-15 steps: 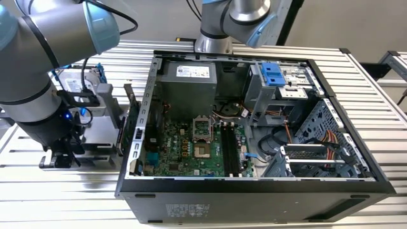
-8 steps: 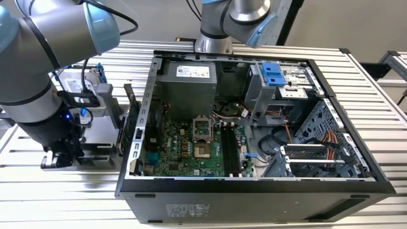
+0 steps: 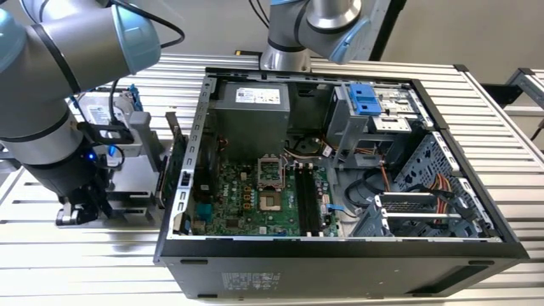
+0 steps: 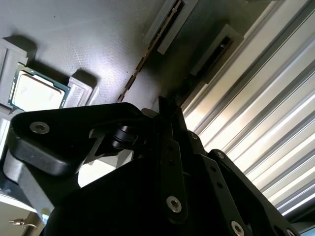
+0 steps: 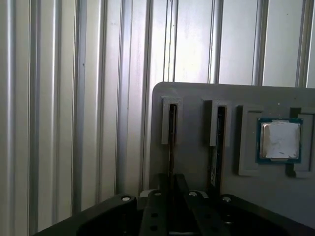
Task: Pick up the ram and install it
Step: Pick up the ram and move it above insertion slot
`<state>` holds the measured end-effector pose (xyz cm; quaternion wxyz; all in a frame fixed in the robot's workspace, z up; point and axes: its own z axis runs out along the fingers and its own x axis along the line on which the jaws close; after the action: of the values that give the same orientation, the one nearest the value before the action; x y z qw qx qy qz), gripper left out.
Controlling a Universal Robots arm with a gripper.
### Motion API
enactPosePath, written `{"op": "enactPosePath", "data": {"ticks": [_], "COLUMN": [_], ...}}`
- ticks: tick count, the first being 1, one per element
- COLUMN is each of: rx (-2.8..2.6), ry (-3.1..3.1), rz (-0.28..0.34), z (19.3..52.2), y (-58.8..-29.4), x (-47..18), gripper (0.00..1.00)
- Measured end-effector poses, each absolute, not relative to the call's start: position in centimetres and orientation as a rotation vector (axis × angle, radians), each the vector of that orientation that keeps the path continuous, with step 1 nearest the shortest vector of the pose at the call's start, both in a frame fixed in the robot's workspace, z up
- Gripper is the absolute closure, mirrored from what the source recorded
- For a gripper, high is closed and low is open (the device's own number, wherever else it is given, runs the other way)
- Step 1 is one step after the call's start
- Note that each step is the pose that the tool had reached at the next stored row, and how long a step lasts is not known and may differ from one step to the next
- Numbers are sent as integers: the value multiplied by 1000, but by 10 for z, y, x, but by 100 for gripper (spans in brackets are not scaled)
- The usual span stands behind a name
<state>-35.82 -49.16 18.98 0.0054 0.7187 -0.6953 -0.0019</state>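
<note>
- The gripper [image 5: 172, 180] is seen low over a grey tray [image 5: 197, 94], with its black fingers [image 5: 163, 189] drawn close together on the thin edge of the ram [image 5: 172, 137].
- The ram is gripped near its middle. The rest of it is held on edge in a narrow raised slot of the tray and runs straight away from the fingertips.
- In the second wrist view the gripper [image 4: 166, 106] is shown from below, its two fingers meeting in a narrow point.
- A second stick [image 5: 218, 145] is held on edge in the neighbouring slot, just beside the gripper and parallel to the ram.
- Beyond that second slot, farther from the gripper, a processor chip [image 5: 279, 140] with a square metal lid is set flat in a recess of the tray.
- The tray is carried by a ribbed metal table [image 5: 74, 98], whose slats run alongside the ram.
- In the exterior view the gripper [image 3: 78, 213] is found at the end of a grey arm [image 3: 51, 115] with blue joint caps, which is bent down over the tray.
- Well apart from the gripper, toward the exterior view's right, an open black computer case [image 3: 340, 258] is laid on the table.
- A green motherboard [image 3: 246, 201] is exposed inside the case, and its long black slots [image 3: 307, 197] are seen unfilled.
</note>
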Motion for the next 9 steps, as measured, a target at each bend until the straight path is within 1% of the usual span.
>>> {"op": "enactPosePath", "data": {"ticks": [9], "rx": [2250], "ry": [-2176], "rz": [-7], "z": [189], "y": [-492], "x": [-358], "gripper": [100]}}
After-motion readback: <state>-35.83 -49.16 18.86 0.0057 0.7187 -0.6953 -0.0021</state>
